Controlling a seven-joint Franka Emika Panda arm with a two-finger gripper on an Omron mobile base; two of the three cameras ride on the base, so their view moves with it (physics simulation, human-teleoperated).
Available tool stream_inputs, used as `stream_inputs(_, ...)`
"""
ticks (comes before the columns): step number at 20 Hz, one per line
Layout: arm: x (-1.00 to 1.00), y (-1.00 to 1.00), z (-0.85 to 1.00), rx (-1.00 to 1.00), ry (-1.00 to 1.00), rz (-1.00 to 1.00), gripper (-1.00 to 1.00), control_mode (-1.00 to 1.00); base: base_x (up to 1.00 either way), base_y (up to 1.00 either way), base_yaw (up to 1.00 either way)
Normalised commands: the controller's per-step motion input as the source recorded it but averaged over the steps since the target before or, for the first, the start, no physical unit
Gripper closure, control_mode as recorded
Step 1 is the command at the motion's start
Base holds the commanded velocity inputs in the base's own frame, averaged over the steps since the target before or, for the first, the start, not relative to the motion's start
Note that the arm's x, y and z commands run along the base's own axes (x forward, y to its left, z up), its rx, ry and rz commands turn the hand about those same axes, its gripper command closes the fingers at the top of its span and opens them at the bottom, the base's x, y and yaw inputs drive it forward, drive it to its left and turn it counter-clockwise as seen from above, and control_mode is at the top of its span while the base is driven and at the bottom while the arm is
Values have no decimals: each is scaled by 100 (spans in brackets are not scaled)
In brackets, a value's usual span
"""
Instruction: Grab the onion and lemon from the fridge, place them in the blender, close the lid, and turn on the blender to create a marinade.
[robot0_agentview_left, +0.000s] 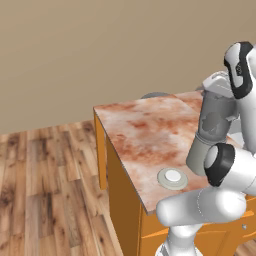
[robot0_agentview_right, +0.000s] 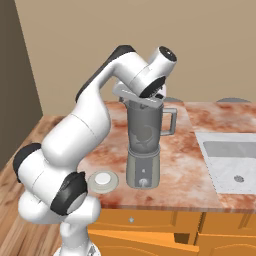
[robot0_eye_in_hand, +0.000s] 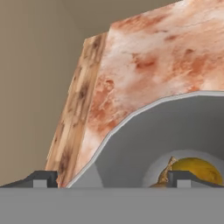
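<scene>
Blender (robot0_agentview_right: 144, 150): stands on the counter (robot0_agentview_right: 190, 155) near its front edge, jar uncovered so the produce can drop in.
Counter: reddish marbled top; a sink (robot0_agentview_right: 235, 165) is set in at the right.
End effector (robot0_agentview_right: 150, 97): poised at the jar's mouth, fingers apart and empty, judged to be a release pose.
Lid (robot0_agentview_right: 103, 180): lies flat on the counter just beside the blender base, handy for covering the jar.
Lemon (robot0_eye_in_hand: 197, 168): rests at the jar's bottom.
Onion (robot0_eye_in_hand: 165, 174): brownish bulb touching the lemon.
</scene>
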Motion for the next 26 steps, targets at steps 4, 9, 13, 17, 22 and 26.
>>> stream_inputs(4, -68, 2, 65, 0, -27, 13, -100, -100, 0, 0, 0)
stream_inputs(9, -92, 53, 66, -5, -12, 2, -100, -100, 0, 0, 0)
stream_inputs(13, -91, 88, 33, -7, -1, -4, -100, -100, 0, 0, 0)
stream_inputs(17, -80, 86, -11, -8, 9, -13, -100, -100, 0, 0, 0)
stream_inputs(22, -63, 78, -66, -13, 20, -15, -100, -100, 0, 0, 0)
stream_inputs(26, -58, 68, -80, -13, 21, -20, -100, -100, 0, 0, 0)
